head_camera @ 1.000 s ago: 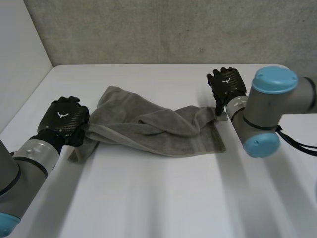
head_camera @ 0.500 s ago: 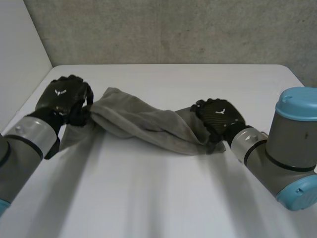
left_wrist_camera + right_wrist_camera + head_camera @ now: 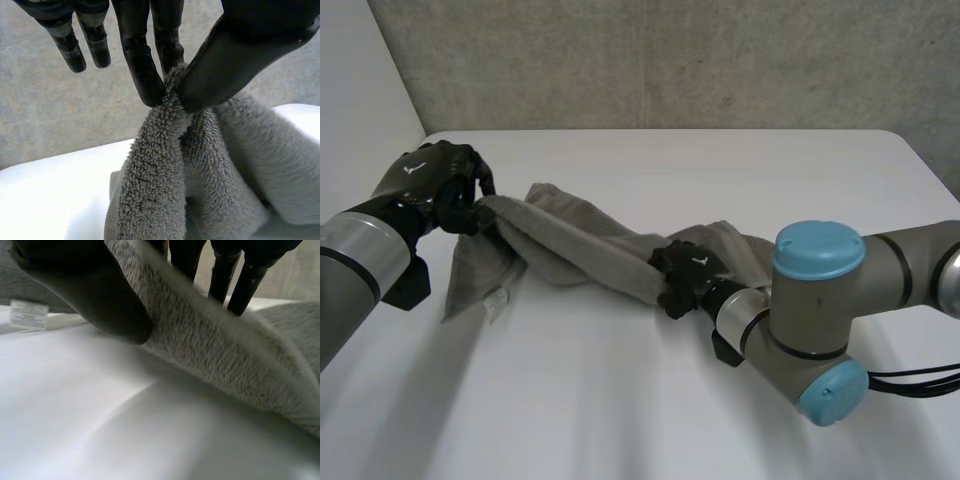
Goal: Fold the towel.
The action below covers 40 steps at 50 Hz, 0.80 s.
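A grey towel [image 3: 570,245] lies bunched in a long band across the white table [image 3: 620,400]. My left hand [image 3: 425,185] holds its left end raised off the table, and a corner hangs down below it. In the left wrist view, the thumb and fingers of my left hand [image 3: 235,55] pinch a fold of the towel [image 3: 160,170]. My right hand [image 3: 685,280] is at the towel's near edge, right of its middle. Seen from the right wrist, my right hand [image 3: 85,285] has its thumb in front of the towel's edge [image 3: 215,345] and its fingers behind it, shut on it.
A white label [image 3: 27,315] shows on the towel beyond the thumb of my right hand. A grey wall [image 3: 670,60] runs along the table's far edge. My right arm's elbow [image 3: 815,300] hangs over the table's near right part.
My left hand rose and moved back-left with the towel's end. My right hand left the far right corner, came to the near edge toward the middle, and shut on it.
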### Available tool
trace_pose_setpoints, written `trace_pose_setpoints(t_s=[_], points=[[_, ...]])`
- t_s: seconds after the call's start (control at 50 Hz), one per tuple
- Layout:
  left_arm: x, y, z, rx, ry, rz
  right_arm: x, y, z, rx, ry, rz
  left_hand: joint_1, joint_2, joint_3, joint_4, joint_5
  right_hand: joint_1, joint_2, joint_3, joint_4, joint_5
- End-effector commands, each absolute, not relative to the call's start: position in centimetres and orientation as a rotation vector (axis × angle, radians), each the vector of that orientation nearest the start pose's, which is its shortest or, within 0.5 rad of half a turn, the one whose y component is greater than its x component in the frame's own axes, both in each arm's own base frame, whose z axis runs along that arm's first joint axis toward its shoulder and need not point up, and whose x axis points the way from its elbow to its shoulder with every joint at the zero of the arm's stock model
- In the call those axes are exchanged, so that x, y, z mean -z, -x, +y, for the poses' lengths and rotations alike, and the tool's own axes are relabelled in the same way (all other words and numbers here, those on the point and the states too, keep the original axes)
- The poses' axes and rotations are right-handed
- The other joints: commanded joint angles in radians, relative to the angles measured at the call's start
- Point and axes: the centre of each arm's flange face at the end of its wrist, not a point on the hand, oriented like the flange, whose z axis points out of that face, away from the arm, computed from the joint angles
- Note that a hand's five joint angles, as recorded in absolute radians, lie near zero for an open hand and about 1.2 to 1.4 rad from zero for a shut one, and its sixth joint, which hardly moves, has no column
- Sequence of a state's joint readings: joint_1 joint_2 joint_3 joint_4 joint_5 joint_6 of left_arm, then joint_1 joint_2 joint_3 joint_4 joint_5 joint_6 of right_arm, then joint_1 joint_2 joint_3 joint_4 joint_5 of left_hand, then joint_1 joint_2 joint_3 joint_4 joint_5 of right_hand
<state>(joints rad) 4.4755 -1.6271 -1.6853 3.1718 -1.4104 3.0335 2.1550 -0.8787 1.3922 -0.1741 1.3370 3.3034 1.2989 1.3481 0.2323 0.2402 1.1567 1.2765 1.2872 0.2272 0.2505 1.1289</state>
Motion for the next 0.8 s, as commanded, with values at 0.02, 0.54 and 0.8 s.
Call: trace_pose_setpoints(t_s=[0.02, 0.54, 0.8], points=[[-25.5, 19.3, -27.4, 2.199, -0.265, 2.625, -16.8, -31.7, -25.0, 1.524, 0.702, 2.059, 0.097, 0.048, -0.058, -0.066, 0.065, 0.120, 0.109, -0.053, -0.076, 0.093], [-21.8, 18.6, -28.3, 2.047, -0.263, 2.690, -16.7, -25.5, -24.9, 1.537, 1.175, 2.328, 0.097, 0.048, -0.058, -0.066, 0.065, -0.349, -0.360, -0.053, -0.076, -0.376], [-20.5, 18.7, -27.1, 1.998, -0.284, 2.729, -16.9, -24.0, -24.8, 1.550, 1.130, 2.355, 0.097, 0.048, -0.058, -0.066, 0.065, -0.308, -0.319, -0.053, -0.076, -0.335]])
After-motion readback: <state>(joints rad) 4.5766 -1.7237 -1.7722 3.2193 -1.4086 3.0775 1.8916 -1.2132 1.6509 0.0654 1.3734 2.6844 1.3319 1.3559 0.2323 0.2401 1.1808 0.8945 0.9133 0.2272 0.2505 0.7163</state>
